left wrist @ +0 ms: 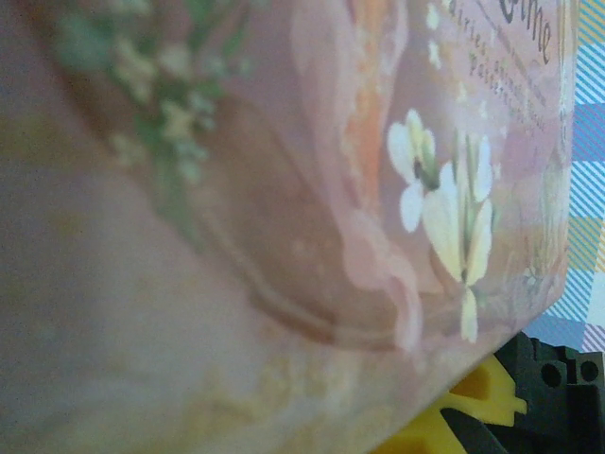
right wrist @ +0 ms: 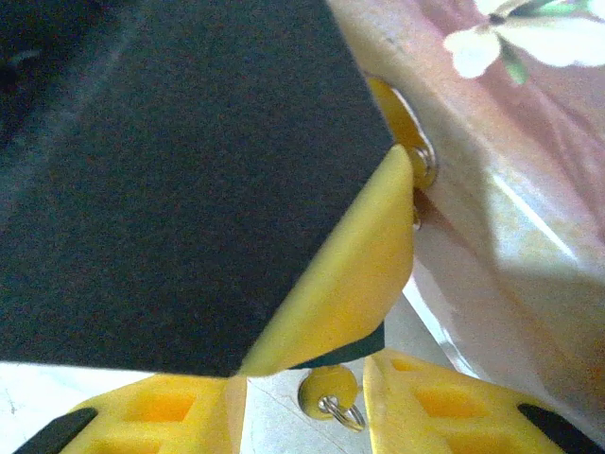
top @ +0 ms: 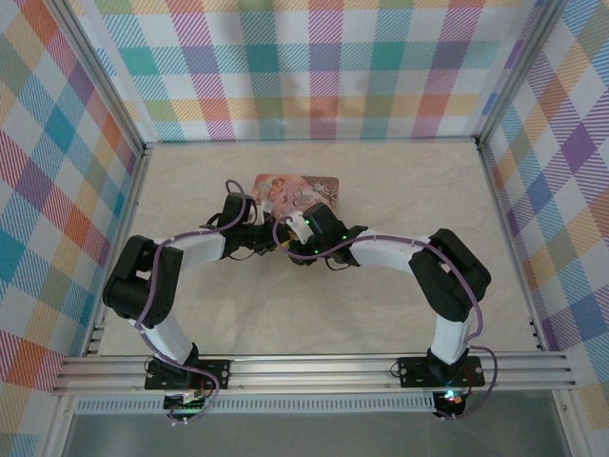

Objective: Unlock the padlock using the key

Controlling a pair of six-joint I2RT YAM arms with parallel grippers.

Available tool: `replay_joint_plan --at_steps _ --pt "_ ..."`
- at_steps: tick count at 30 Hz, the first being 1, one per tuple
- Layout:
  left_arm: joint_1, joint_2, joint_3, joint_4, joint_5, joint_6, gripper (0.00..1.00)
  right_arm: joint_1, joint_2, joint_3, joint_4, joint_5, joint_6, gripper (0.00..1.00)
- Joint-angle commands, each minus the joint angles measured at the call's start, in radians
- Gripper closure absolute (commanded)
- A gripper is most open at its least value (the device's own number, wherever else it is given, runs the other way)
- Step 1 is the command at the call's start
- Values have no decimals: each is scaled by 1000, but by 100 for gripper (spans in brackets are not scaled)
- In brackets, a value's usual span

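In the right wrist view a sliver of the teal padlock (right wrist: 357, 351) peeps out from under a big black-and-yellow finger (right wrist: 345, 274) of my left gripper (top: 257, 222), which is shut on it. Just below hangs the key (right wrist: 328, 389): a round yellowish head with a small silvery ring. Its blade is hidden. My right gripper (right wrist: 302, 405) is open, with the key's head between its yellow fingertips (right wrist: 430, 407) and touching neither. From above, both grippers meet at the tin's near edge, the right gripper (top: 287, 238) just right of the left.
The pink illustrated tin (top: 299, 188) lies flat right behind both grippers, and its lid (left wrist: 284, 189) is pressed close to the left wrist camera. Another yellow knob with a metal ring (right wrist: 408, 132) sits by the tin's side. Plaid walls enclose the table (top: 381, 314).
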Motion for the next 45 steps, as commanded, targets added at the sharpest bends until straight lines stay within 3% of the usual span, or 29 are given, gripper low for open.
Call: replay_joint_plan --at_steps 1,4,9,13,16,23,36,40,45 --pt "6 -45 24 1 68 3 98 2 9 23 -2 6 -10 64" --pt "6 -47 24 3 72 -1 98 3 28 50 -28 7 -26 70" --pt "7 -52 24 6 77 -3 98 2 60 85 -65 -6 -49 100" --pt "9 -56 21 -4 60 5 92 0 60 74 -57 -84 -39 100" --pt "9 -58 5 -14 26 -3 68 0 58 56 -31 -93 -24 100" --pt "21 -126 -78 -27 -73 -28 60 -1 92 54 -54 -167 -26 100" --pt "81 -270 -128 -201 -252 -8 56 3 173 157 -174 -185 -111 100" --pt "94 -286 -128 -229 -266 8 61 9 160 151 -169 -154 -111 100" --pt "105 -304 -133 -242 -339 9 60 16 197 213 -255 -111 -154 100"
